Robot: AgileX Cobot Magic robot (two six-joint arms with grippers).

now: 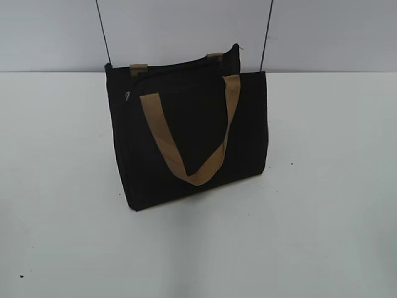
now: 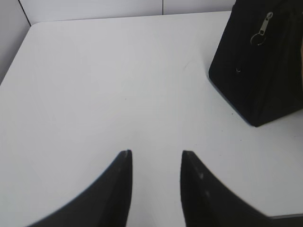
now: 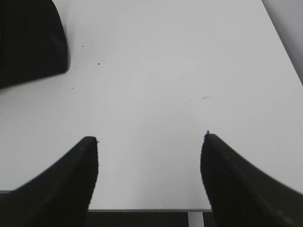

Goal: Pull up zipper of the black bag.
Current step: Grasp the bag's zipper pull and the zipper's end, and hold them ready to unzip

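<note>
I find both claws parted and empty: left claw [image 2: 154, 158] has the black bag [image 2: 255, 66] ahead-right, zipper [image 2: 263, 29] pull hanging; right claw [image 3: 151, 142] wider.

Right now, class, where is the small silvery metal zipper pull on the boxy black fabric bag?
In the left wrist view the silvery metal zipper pull hangs high on the black bag's end panel, at the upper right.

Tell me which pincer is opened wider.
The right pincer: in its wrist view the gap between its fingertips is clearly broader than the left pincer's. Both hang over bare table, holding nothing.
</note>
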